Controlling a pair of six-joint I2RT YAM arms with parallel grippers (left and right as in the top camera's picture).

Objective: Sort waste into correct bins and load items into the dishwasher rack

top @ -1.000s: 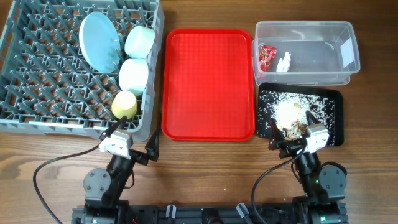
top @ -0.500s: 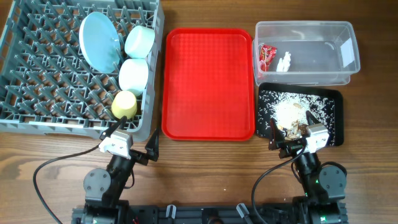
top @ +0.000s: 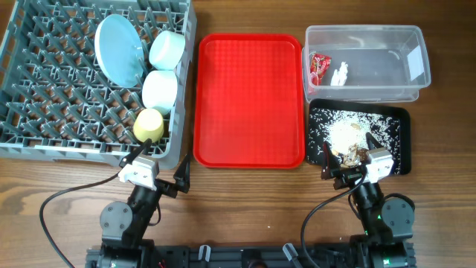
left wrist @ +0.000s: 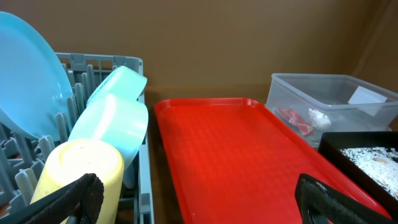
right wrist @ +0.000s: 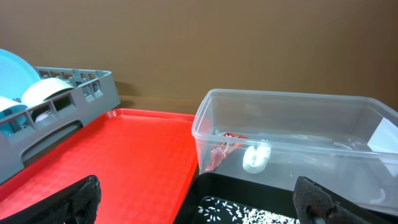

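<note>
Short of the red tray (top: 249,100), left hand (top: 158,167) and right hand (top: 348,165) spread, empty; left of it, plate (top: 119,50), 2 bowls (top: 167,48), cup (top: 148,125) in rack (top: 44,89); right, crumbs (top: 346,130) in black tray (top: 405,141), wrapper (top: 320,65) in tub (top: 387,82) beyond; could clip nearby rims if swung low.

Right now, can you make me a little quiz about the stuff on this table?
1. How many pale blue bowls sit in the grey rack?
2. True or false: the yellow cup lies on the red tray.
3. Where is the red wrapper? A) black tray B) clear tub C) grey rack

Key: 1. two; 2. false; 3. B
</note>
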